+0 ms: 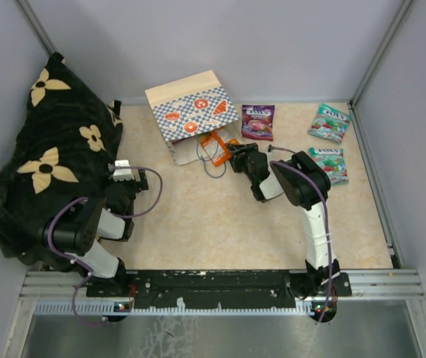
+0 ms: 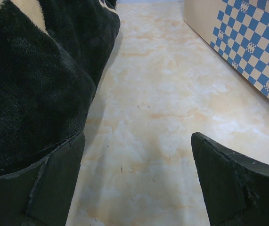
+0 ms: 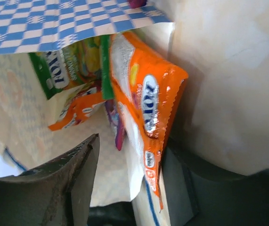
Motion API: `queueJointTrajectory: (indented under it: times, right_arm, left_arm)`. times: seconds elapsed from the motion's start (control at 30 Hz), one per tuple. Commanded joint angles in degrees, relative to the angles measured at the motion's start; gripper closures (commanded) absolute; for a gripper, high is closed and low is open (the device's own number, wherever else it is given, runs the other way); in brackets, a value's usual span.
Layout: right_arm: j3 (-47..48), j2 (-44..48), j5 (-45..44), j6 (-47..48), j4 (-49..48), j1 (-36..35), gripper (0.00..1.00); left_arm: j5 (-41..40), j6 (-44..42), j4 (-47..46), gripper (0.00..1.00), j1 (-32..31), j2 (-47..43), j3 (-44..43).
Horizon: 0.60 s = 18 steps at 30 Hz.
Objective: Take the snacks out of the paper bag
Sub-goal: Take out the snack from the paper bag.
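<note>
The checkered paper bag (image 1: 190, 112) lies on its side, mouth towards my right gripper (image 1: 236, 154). In the right wrist view my right gripper (image 3: 132, 146) is at the bag's mouth (image 3: 54, 23), open. An orange snack pouch (image 3: 146, 103) and the bag's lower edge stand between its fingers, the pouch against the right finger and apart from the left. Deeper inside lie a green pouch (image 3: 73, 66), another orange one (image 3: 75, 110) and a purple one (image 3: 118, 127). Outside the bag lie a purple pouch (image 1: 258, 121) and two teal pouches (image 1: 329, 122) (image 1: 329, 164). My left gripper (image 1: 123, 168) (image 2: 138, 136) hangs open over bare table.
A black cloth with cream flowers (image 1: 48, 149) (image 2: 30, 84) is heaped at the left, touching my left gripper's left finger. The bag's blue cord handle (image 1: 211, 168) trails on the table. The enclosure's walls and metal posts ring the table.
</note>
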State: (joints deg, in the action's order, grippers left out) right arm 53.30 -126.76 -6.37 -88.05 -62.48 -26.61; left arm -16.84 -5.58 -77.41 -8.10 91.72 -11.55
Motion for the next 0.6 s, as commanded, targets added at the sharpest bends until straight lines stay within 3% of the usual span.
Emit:
queueJointTrajectory:
  times: [0.0,0.23,0.43,0.57]
  right_arm:
    - [2.2,-2.4,-4.5,-0.2,3.0,-1.0,0.54]
    - [-4.1,15.3,-2.0,9.1,11.4,-1.5,0.97]
    - [-10.3,39.6,1.5,18.8,31.1,-1.5,1.00]
    - [-6.6,53.3,-1.0,25.8,59.9,-1.5,1.00]
  left_arm:
    - [0.7,0.6,-1.3,0.00,0.4,0.4,-0.5]
    - [0.7,0.7,-1.3,0.00,0.4,0.4,-0.5]
    - [0.7,0.7,-1.3,0.00,0.4,0.4,-0.5]
    - [0.6,0.6,-1.4,0.00,0.4,0.4,-0.5]
